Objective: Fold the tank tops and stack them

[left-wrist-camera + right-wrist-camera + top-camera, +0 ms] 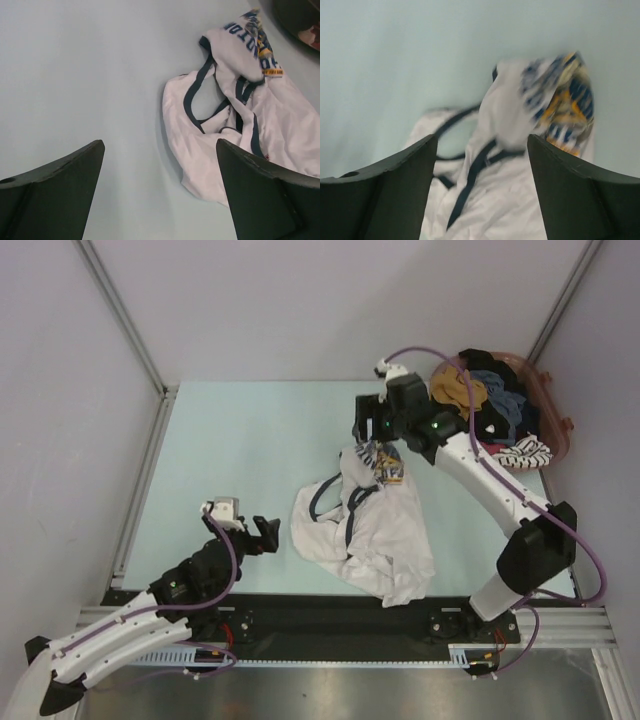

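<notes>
From overhead, my white tank top (pixel 365 530) with navy trim lies crumpled on the pale counter (pixel 240 450), just right of centre. The left claw (pixel 268 533) waits at the top's 9 o'clock, just beside its edge, and the right claw (pixel 368 430) hangs at its 12 o'clock above the printed end. A basket (pixel 556 410) of jumbled clothes sits at the counter's 2 o'clock corner. Through the left wrist camera, the left claw (pixel 160 145) stands spread wide and empty, with the tank top (pixel 280 135) at 2 o'clock. Through the right wrist camera, which is blurred, the right claw (pixel 481 137) is spread with nothing pinched, and the tank top (pixel 505 210) lies beneath it.
</notes>
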`<action>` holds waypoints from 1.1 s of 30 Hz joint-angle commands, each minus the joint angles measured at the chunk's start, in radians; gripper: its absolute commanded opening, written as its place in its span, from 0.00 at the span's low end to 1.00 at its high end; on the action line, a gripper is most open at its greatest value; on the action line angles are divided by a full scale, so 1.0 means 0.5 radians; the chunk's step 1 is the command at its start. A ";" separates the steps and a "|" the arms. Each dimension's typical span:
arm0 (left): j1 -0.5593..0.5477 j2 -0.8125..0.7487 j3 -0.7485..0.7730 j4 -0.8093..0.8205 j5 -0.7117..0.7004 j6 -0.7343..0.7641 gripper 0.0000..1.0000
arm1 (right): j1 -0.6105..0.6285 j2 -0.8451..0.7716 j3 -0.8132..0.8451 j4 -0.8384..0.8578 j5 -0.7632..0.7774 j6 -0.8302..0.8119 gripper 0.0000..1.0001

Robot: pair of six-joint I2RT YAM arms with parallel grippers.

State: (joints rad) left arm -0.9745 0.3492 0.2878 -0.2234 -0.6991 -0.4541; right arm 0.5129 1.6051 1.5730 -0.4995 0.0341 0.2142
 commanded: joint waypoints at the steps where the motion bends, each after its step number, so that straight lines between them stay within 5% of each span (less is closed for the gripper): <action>1: 0.010 0.062 -0.017 0.063 -0.004 -0.003 1.00 | 0.002 -0.451 -0.419 0.217 -0.099 0.188 0.78; 4: 0.007 0.237 0.025 0.207 0.198 0.077 1.00 | -0.023 -0.708 -0.816 0.180 -0.014 0.313 0.72; 11: 0.007 1.199 0.525 0.318 0.499 0.135 1.00 | -0.038 -1.356 -1.519 -0.035 0.186 0.654 0.52; 16: 0.120 1.736 0.917 0.379 0.902 0.092 1.00 | -0.041 -1.651 -1.759 -0.231 0.134 0.851 0.68; 25: 0.298 2.463 1.372 0.395 1.462 -0.061 0.98 | 0.066 -1.937 -2.060 -0.326 0.113 1.176 0.69; 29: 0.344 2.749 1.562 0.337 1.647 -0.095 0.73 | 0.069 -1.949 -2.063 -0.314 0.107 1.155 0.68; 30: 0.354 2.805 1.608 0.306 1.647 -0.119 0.56 | 0.069 -1.952 -2.060 -0.302 0.101 1.146 0.68; 33: 0.387 2.952 1.704 0.284 1.705 -0.135 0.42 | 0.073 -1.952 -2.063 -0.296 0.107 1.142 0.68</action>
State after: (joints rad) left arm -0.7982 1.7931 1.0760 -0.0666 0.0742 -0.4988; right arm 0.5423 0.6380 0.5350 -0.6682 0.0856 0.7712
